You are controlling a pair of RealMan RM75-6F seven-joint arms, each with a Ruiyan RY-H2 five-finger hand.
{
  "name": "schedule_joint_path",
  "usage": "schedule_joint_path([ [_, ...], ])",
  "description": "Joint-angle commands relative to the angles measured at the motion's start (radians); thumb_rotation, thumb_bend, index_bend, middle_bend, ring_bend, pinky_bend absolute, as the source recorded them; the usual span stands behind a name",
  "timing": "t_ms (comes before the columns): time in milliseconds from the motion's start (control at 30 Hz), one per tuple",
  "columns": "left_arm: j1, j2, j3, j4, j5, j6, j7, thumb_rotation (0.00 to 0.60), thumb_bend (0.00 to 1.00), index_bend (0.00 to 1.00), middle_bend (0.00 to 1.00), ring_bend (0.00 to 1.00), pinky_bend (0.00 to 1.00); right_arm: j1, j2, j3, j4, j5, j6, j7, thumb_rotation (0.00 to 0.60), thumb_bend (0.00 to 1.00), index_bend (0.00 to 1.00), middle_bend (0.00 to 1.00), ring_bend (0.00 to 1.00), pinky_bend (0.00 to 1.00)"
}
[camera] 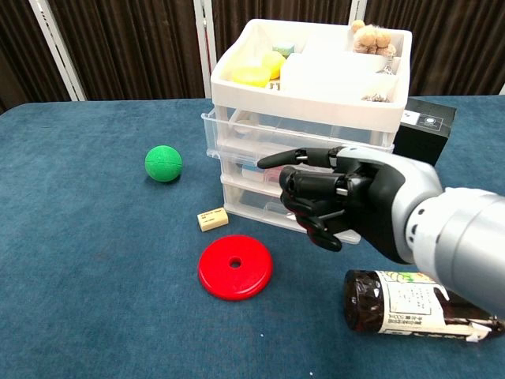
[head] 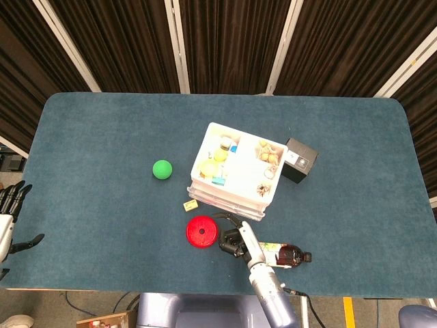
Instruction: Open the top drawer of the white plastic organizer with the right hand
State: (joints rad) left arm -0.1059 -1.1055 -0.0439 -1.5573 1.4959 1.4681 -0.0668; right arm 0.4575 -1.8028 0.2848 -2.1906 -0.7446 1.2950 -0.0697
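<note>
L hand [head: 8,212]: parked off the table's near-left corner, well apart from everything, fingers loosely apart, holding nothing. Not a candidate for this move.

Green ball [camera: 163,163] and small tan block [camera: 212,219] sit left of the stack; red disc [camera: 235,267] lies flat on the table [camera: 79,260] just in front of it.

White plastic organizer [camera: 308,118]: centre of table, four stacked levels, slightly skewed w.r.t. table edge in head view. Top drawer [camera: 312,75] is the clear one under the open-topped white tray w/ yellow items and small bits inside. Its front face sticks out past the frame below, so judged partly pulled. Long axis of the front runs left-right across the chest view; pull direction would be toward the robot.

R hand [camera: 347,201]: directly in front of the organizer, fingers curled inward, one finger extended toward the stack, grasping nothing. It hangs level w/ the middle/lower drawers. Contact w/ the fronts: can't tell.

Key relation: target drawer lies up and slightly beyond the R hand. Judgement: hand needs to rise, then hook the top front lip.

Dark bottle [camera: 410,304] lies on its side under the R forearm; black box [camera: 422,142] right of the stack.
</note>
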Motion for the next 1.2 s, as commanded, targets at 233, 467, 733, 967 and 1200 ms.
schedule_joint_path([
  [233,0.0,-0.003,-0.002,-0.002,-0.004,0.0,0.01,0.6,0.04,0.01,0.0,0.0,0.06,-0.004,0.051,-0.032,-0.018,-0.076,-0.008,-0.035,0.6,0.71,0.31,0.88,0.83,0.89],
  [467,0.0,-0.001,-0.002,-0.002,-0.008,-0.002,0.004,0.6,0.03,0.01,0.0,0.0,0.05,0.003,0.073,-0.002,0.014,-0.096,-0.003,-0.046,0.6,0.71,0.31,0.88,0.83,0.89],
  [733,-0.001,-0.002,-0.004,-0.003,-0.014,-0.006,0.009,0.6,0.04,0.01,0.0,0.0,0.05,-0.001,0.177,0.029,0.006,-0.088,-0.076,0.0,0.6,0.71,0.31,0.88,0.83,0.89],
  [967,0.001,-0.003,-0.005,-0.007,-0.016,-0.003,0.015,0.6,0.04,0.01,0.0,0.0,0.06,-0.027,0.316,0.01,-0.035,-0.104,-0.186,0.083,0.6,0.71,0.36,0.89,0.83,0.89],
  [1200,0.001,-0.004,-0.006,-0.01,-0.021,-0.005,0.018,0.6,0.04,0.01,0.0,0.0,0.06,-0.058,0.427,-0.023,-0.087,-0.169,-0.272,0.174,0.6,0.71,0.38,0.89,0.83,0.89],
])
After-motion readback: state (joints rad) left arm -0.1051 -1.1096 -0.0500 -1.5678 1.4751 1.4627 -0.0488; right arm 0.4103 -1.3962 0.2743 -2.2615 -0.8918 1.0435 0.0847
